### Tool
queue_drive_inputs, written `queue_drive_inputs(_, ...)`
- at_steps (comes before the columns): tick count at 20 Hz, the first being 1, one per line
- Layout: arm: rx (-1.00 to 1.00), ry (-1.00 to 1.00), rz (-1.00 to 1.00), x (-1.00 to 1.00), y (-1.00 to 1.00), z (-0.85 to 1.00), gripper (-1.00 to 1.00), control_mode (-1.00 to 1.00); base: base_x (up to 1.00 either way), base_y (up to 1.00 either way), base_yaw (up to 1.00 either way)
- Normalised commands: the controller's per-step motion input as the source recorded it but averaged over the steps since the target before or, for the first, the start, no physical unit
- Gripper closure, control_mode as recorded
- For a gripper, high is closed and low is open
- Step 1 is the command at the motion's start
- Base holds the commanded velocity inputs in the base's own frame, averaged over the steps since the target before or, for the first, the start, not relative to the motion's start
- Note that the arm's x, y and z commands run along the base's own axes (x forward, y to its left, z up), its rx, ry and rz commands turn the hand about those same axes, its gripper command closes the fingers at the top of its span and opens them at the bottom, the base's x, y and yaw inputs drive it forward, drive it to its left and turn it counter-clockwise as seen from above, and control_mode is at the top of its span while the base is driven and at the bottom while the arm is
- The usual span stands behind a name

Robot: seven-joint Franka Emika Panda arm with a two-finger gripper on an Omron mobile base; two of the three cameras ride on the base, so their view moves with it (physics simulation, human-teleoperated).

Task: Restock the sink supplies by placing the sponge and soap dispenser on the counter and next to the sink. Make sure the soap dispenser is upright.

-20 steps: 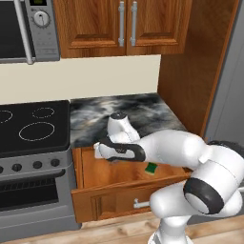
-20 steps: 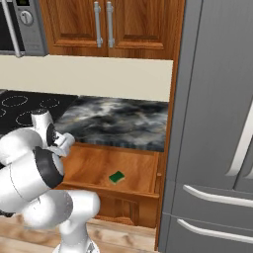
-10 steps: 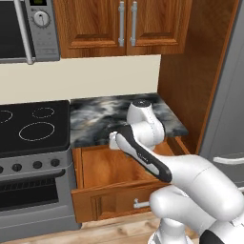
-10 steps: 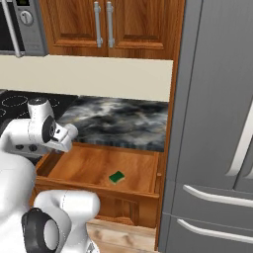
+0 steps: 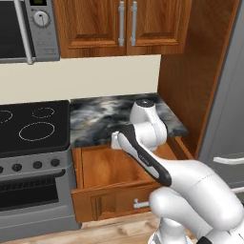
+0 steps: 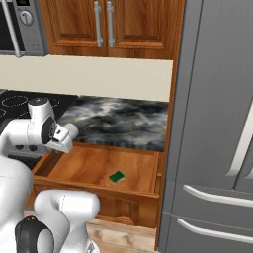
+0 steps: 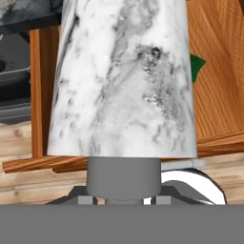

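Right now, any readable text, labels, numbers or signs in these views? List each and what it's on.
None readable.
Microwave control panel: a small display strip above the dial, too small and blurred to read.
Soap dispenser: marbled pattern, no label.
Sponge, drawer, fridge, stove: no markings visible.

Kitchen fittings around the open wooden drawer [image 6: 89,165]

The drawer stands pulled out, its pale wood floor showing. To its left sits the stove [image 5: 33,128] with a black glass cooktop and a row of dark knobs on its grey front. Above the stove hangs the microwave [image 5: 28,28]. Directly above the drawer, up on the wall, are the wooden upper cabinets [image 5: 126,24] with two metal handles. To the drawer's right stands the grey refrigerator [image 6: 217,123].
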Motion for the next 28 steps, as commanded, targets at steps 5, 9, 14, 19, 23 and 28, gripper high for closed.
queue_drive_inputs(5, 0.0, 0.0, 0.0, 0.0, 0.0, 0.0, 1.0, 1.0, -0.66, 0.34, 0.15)
queue_drive_inputs(9, 0.0, 0.0, 0.0, 0.0, 0.0, 0.0, 1.0, 1.0, -0.6, 0.73, 0.55)
queue_drive_inputs(14, 0.0, 0.0, 0.0, 0.0, 0.0, 0.0, 1.0, 1.0, -0.22, 0.69, 0.76)
queue_drive_inputs(19, 0.0, 0.0, 0.0, 0.0, 0.0, 0.0, 1.0, 1.0, -0.09, 0.52, 0.82)
queue_drive_inputs(23, 0.0, 0.0, 0.0, 0.0, 0.0, 0.0, 1.0, 1.0, 0.0, 0.37, 0.84)
queue_drive_inputs(28, 0.0, 0.0, 0.0, 0.0, 0.0, 0.0, 1.0, 1.0, 0.0, 0.09, 0.9)
